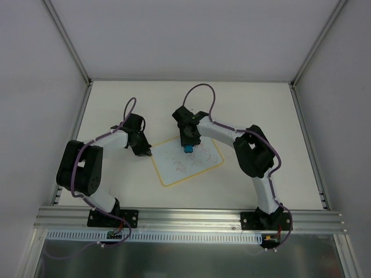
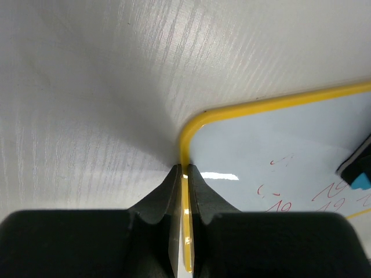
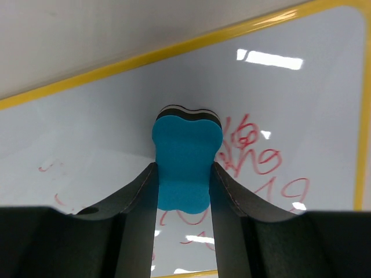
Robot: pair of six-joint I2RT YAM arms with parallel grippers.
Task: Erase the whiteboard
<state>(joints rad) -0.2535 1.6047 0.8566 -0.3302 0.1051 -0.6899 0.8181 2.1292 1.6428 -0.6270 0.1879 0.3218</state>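
The whiteboard (image 1: 181, 174), white with a yellow rim, lies tilted on the table between the arms. Red scribbles (image 3: 261, 162) cover its middle and right part, with faint traces at the left. My right gripper (image 1: 189, 143) is shut on the blue eraser (image 3: 184, 159), which is pressed onto the whiteboard (image 3: 104, 116) near its far edge, just left of the scribbles. My left gripper (image 2: 184, 169) is shut on the whiteboard's yellow rim (image 2: 184, 191) at its left edge, below the rounded far-left corner. The eraser also shows at the right edge of the left wrist view (image 2: 359, 180).
The white table (image 1: 255, 110) is walled by white panels with metal posts at the back corners. An aluminium rail (image 1: 191, 219) runs along the near edge, where the arm bases are bolted. Cables loop above both arms.
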